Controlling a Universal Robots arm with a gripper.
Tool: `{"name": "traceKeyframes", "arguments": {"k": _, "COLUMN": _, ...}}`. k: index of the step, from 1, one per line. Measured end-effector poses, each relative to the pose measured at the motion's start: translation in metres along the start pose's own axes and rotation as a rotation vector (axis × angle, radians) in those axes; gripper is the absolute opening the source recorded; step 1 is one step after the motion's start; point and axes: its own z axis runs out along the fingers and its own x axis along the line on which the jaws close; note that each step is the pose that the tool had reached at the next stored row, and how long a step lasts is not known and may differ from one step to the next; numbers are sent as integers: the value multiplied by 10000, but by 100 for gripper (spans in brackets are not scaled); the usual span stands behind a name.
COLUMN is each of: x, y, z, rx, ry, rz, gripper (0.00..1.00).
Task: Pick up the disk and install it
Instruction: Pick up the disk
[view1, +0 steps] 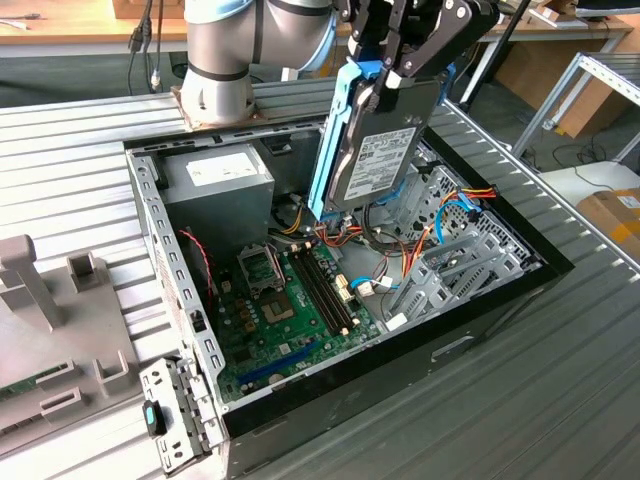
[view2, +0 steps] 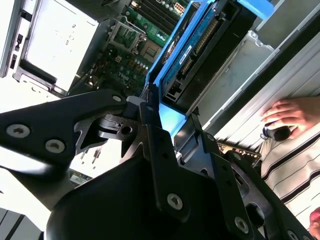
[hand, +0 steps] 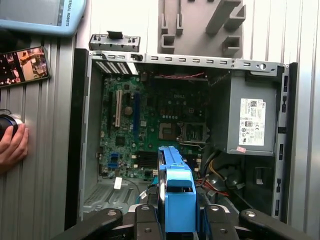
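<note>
Fingers (hand: 143, 222) clamped on disk (view1: 375, 150) upper end; hangs edge-down over open case (view1: 470, 335), 1 o'clock from motherboard (view1: 285, 300), likely to clear cables.

In the exterior view the arm (view1: 245, 45) runs off the top edge, and the gripper (view1: 385, 88) covers the disk's (view1: 372, 150) upper end. The disk hides part of the case (view1: 380, 385) interior behind it. In the first wrist view the picture's edge cuts off a person's hand (hand: 12, 145) and a phone (hand: 24, 65). The hand mostly covers a small dark object (hand: 6, 122).
</note>
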Motion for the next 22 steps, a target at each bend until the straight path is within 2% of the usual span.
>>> {"name": "traceKeyframes", "arguments": {"k": 5, "x": 6, "y": -146, "z": 2, "rx": -1, "ry": 30, "rz": 16, "gripper": 37}}
{"name": "traceKeyframes", "arguments": {"k": 6, "x": 9, "y": -203, "z": 1, "rx": -1, "ry": 36, "rz": 22, "gripper": 37}}
{"name": "traceKeyframes", "arguments": {"k": 7, "x": 10, "y": -229, "z": 1, "rx": -2, "ry": 37, "rz": 23, "gripper": 37}}
{"name": "traceKeyframes", "arguments": {"k": 13, "x": 10, "y": -267, "z": 1, "rx": -2, "ry": 35, "rz": 23, "gripper": 37}}
{"name": "traceKeyframes", "arguments": {"k": 18, "x": 7, "y": -396, "z": -2, "rx": -2, "ry": 36, "rz": 24, "gripper": 37}}
{"name": "traceKeyframes", "arguments": {"k": 19, "x": 5, "y": -445, "z": -3, "rx": -2, "ry": 36, "rz": 24, "gripper": 37}}
{"name": "traceKeyframes", "arguments": {"k": 22, "x": 3, "y": -514, "z": -5, "rx": -2, "ry": 36, "rz": 24, "gripper": 37}}
